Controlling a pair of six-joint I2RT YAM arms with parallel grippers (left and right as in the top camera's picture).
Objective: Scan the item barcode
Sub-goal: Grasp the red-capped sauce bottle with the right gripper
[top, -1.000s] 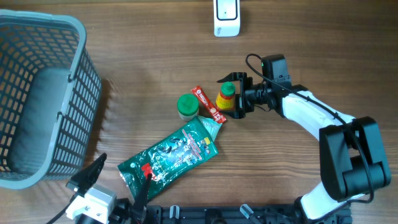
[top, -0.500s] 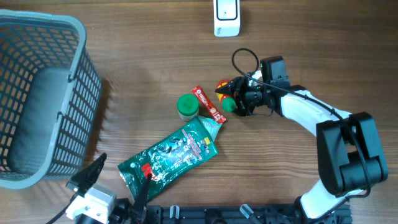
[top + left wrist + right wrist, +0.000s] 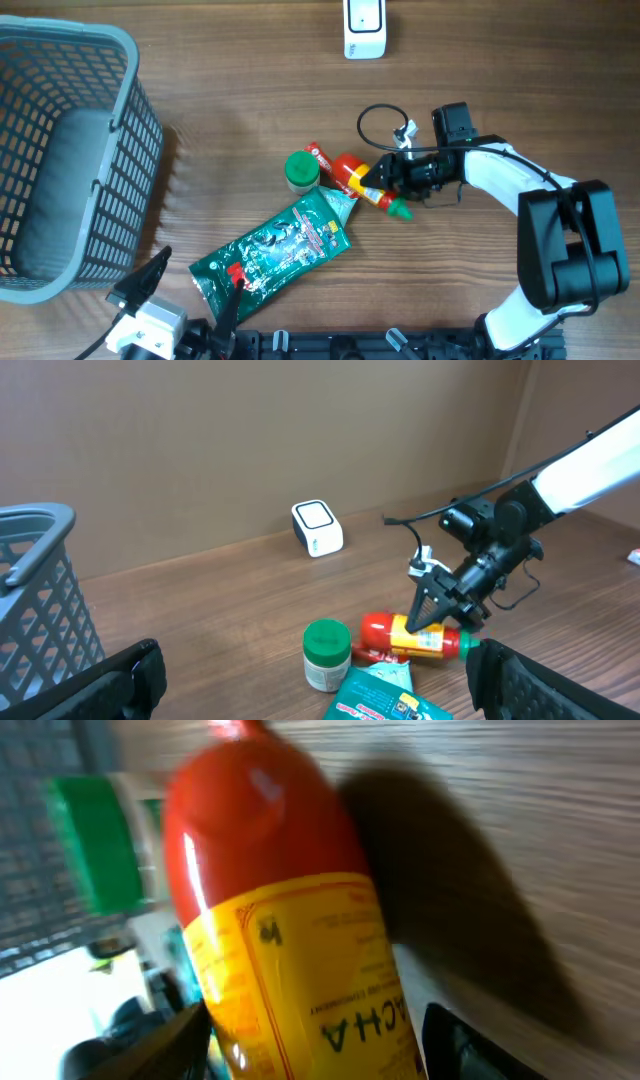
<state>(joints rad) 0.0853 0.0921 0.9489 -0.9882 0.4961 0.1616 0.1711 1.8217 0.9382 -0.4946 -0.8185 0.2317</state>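
So the sauce bottle (image 3: 352, 170) is lying on its side on the wooden table (image 3: 230, 90), roughly mid-table. Its red bottom end points left and its green cap points right and a bit nearer. It's sitting on top of a thin red packet (image 3: 320, 153) and it's just beside a little green-lidded jar (image 3: 302, 170) on its left. A big green pouch (image 3: 275, 245) lies just nearer than both, and its far corner reaches right up to the bottle.

The right gripper (image 3: 385, 183) comes in from the right and is down over the bottle's yellow label, with one finger on each side. From its own camera the bottle fills the gap between the fingers (image 3: 175, 1035), which sit partly open. Honestly I can't tell if they're actually pinching it or just straddling it.

The left gripper (image 3: 203, 267) is parked at the near edge, left of centre. Its jaws are spread as wide as they go and there's nothing in them.

The white scanner (image 3: 364, 28) sits at the far edge, well apart from the bottle. A grey mesh basket (image 3: 125, 110) takes up the left side.
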